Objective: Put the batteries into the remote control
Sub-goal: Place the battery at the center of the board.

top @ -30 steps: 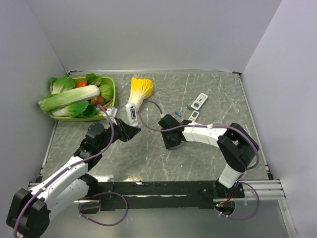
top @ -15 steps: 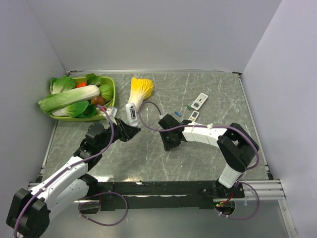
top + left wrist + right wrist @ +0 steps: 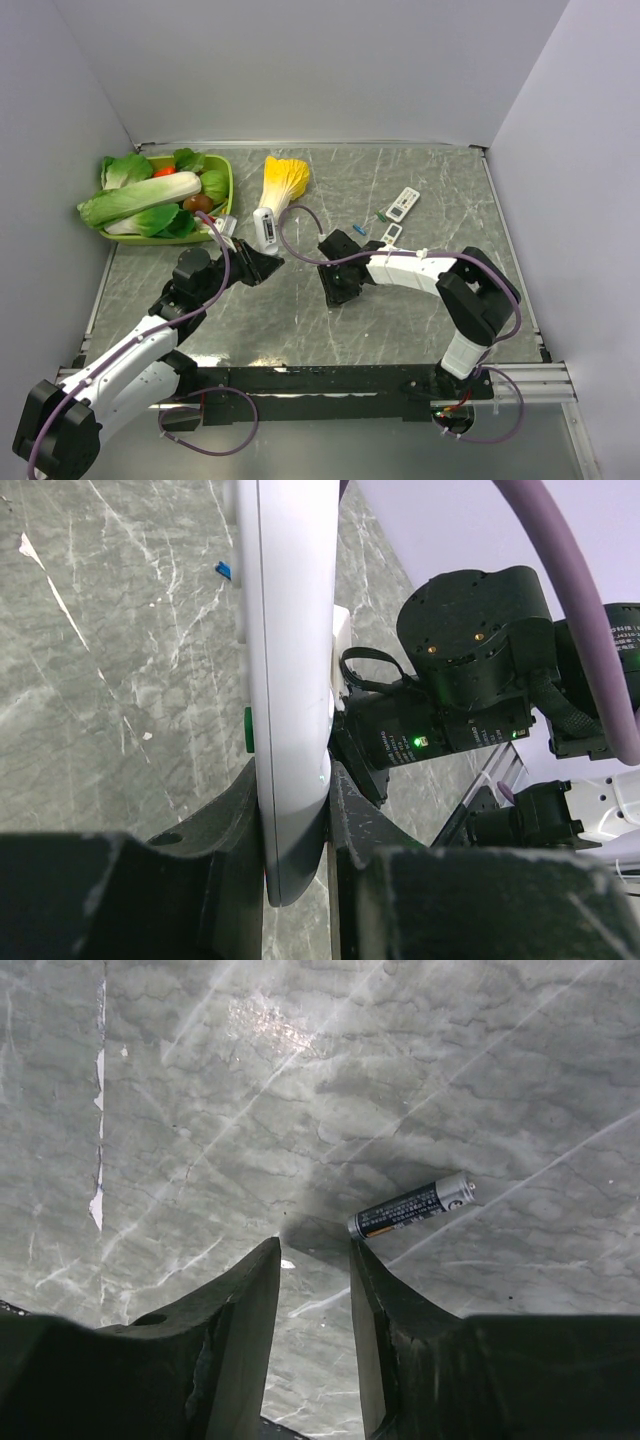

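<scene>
The right claw (image 3: 312,1250) stood partly spread and empty. One dark battery (image 3: 412,1206) lay on the table (image 3: 300,1080) just beyond one fingertip, its print too small to read. The left claw (image 3: 295,780) pinched a white remote (image 3: 285,630). A second remote (image 3: 402,203) lay farther back, with a blue battery (image 3: 358,228) and a green battery (image 3: 378,218) near it.

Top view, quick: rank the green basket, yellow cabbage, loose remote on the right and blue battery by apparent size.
1. green basket
2. yellow cabbage
3. loose remote
4. blue battery
All lie on the same table, so nearness barely skews this.
</scene>
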Controlling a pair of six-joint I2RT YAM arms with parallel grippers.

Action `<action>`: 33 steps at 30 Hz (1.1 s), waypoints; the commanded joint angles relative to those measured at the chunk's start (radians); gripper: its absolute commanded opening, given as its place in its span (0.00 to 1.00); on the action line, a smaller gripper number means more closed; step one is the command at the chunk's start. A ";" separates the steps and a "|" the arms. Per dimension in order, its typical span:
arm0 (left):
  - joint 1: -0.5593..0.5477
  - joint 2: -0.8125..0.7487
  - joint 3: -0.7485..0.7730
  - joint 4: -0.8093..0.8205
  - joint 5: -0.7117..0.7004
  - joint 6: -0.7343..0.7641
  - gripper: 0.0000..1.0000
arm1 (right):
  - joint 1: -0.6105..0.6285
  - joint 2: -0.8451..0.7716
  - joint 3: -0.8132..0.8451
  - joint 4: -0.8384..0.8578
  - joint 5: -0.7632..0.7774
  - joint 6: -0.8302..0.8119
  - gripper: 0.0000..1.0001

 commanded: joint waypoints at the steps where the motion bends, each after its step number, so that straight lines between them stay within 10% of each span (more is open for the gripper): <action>1: 0.006 -0.024 -0.001 0.024 -0.006 0.000 0.01 | 0.011 0.041 0.029 0.028 -0.009 0.012 0.42; 14: 0.009 -0.079 -0.015 0.001 -0.041 0.005 0.01 | 0.011 -0.013 0.032 0.123 -0.018 -0.066 0.46; 33: 0.013 -0.140 -0.028 -0.013 -0.043 0.020 0.01 | -0.111 -0.110 0.099 -0.086 -0.132 -0.839 0.45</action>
